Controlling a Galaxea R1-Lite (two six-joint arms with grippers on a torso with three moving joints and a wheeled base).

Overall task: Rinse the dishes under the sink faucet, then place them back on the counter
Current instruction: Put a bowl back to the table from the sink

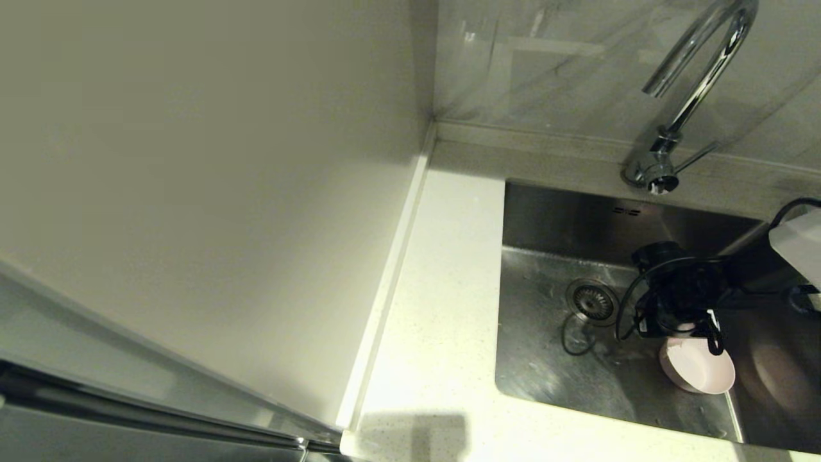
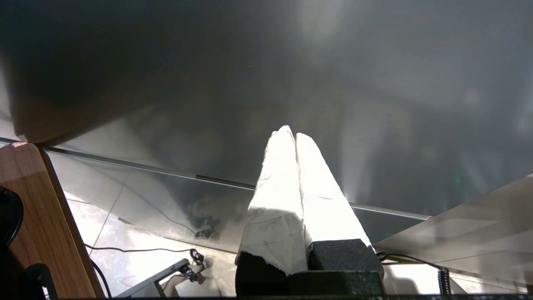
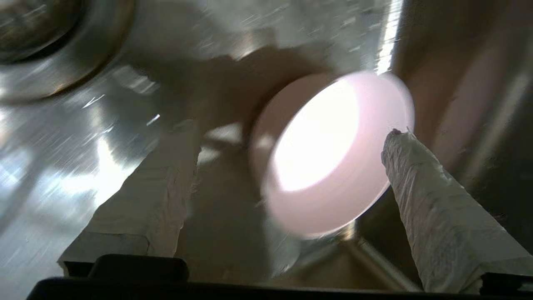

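One pale pink bowl (image 1: 698,364) lay in the sink (image 1: 551,359), tipped on its side near the right wall of the basin, its open mouth turned up and toward the near edge. No other dish showed in any view. The drain strainer (image 1: 591,301) sat on the sink floor to the left of the bowl, a little farther back, and well apart from it. The faucet (image 1: 689,96) rose from the far rim of the sink, its gooseneck curving over the far part of the basin, with the thin side lever (image 1: 696,157) sticking out to the right of its base.

The right gripper (image 3: 291,129) hung low inside the sink, directly over the far side of the bowl, with its black wrist and cable just behind the bowl in the head view. Its jaws stood spread wide and held nothing. In the right wrist view the bowl lay between the two wrapped fingers (image 3: 433,208), closer to one of them; that finger's tip sat right at the bowl's rim, though whether it touched could not be told. The other finger was clear of the bowl, over bare steel.

The white counter (image 1: 442,308) ran along the left of the sink and across its near edge.

The left gripper (image 2: 291,137) was parked away from the sink, its two wrapped fingers pressed together and clenched on nothing, in front of a grey panel.
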